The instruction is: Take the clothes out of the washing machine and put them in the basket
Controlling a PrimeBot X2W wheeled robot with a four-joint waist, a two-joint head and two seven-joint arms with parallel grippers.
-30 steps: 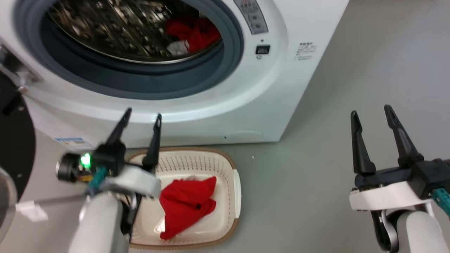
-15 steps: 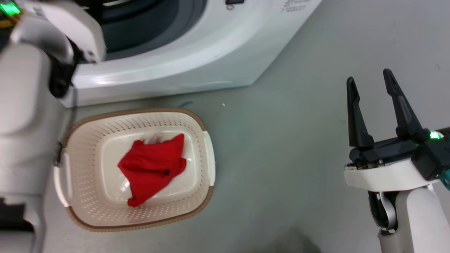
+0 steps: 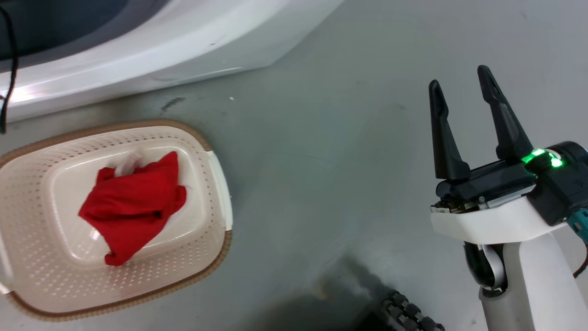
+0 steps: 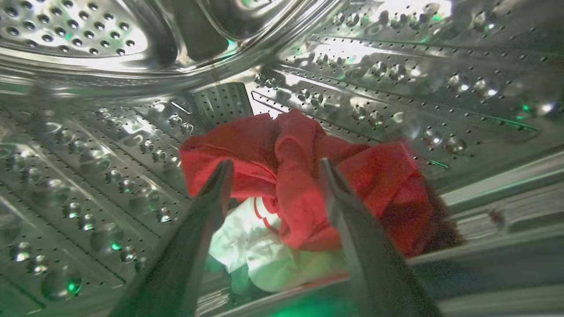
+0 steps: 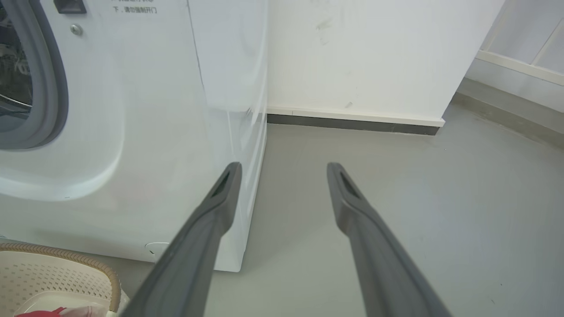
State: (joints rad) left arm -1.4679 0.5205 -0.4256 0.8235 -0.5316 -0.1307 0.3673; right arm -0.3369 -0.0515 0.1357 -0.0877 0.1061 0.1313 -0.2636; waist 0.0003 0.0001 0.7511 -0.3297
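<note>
While L gripper (image 4: 275,162) straddles the red-and-white garment (image 4: 299,185) in the drum (image 4: 88,132), fingers spread for a grab (not pinching yet), R gripper (image 3: 459,78) hangs spread, idle, clear of the basket (image 3: 209,216).

Beneath my right claw (image 5: 284,166) spreads a smooth grey-green floor (image 5: 396,185), matt and softly lit. Straight ahead of the claw stands a white wall (image 5: 361,53) with a few faint scuffs and a dark skirting strip (image 5: 352,124) along its foot. To the claw's right that wall ends at a corner. Beyond the corner runs a paler wall (image 5: 524,26) with a cream ledge (image 5: 520,68) low along it. From the head, a dark shadow (image 3: 312,308) lies on the floor to the claw's lower left.
</note>
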